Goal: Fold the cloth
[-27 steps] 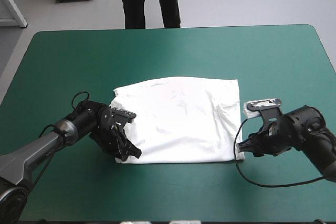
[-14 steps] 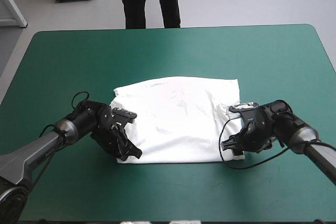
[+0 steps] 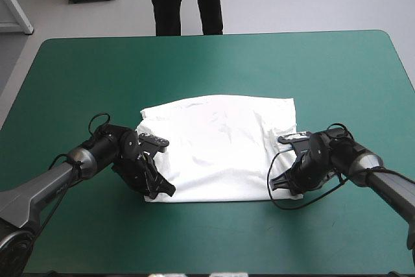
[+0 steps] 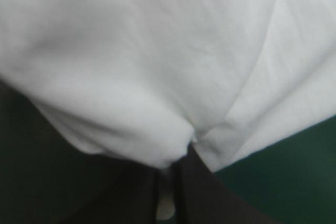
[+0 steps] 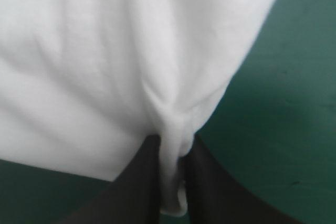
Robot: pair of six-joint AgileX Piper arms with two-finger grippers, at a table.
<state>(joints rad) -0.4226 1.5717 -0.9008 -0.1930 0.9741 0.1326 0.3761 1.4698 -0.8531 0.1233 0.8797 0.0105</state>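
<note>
— Where is the T-shirt [image 3: 220, 147] found?

— It is seen spread flat on the teal-green cover [image 3: 214, 63], at the centre of the high view and a little below the middle. A roughly rectangular shape is formed, with a fold line running down its right part and soft creases near its upper edge.

— How is the left gripper [image 3: 161, 189] placed?

— It is set at the lower left corner of the T-shirt, the arm entering from the lower left of the frame. In the left wrist view its black fingers [image 4: 202, 198] are pressed almost together, and a small strip of white fabric is caught between them, so the cloth is gripped there. Ahead of the gripper the cloth is bunched into a rounded fold, and bare cover is seen to either side.

— And the right gripper [image 3: 280, 183]?

— It is found at the lower right corner of the T-shirt, in the lower right of the frame, the arm reaching in from the right edge. In the right wrist view a narrow pleat of fabric is pinched between its black fingers [image 5: 134, 187], which are all but closed upon it. Cover is shown beside the gripper, beyond the edge of the cloth.

— Is the cloth lifted?

— In the high view it is seen lying on the cover. Whether the gripped corners are raised off it cannot be told.
</note>
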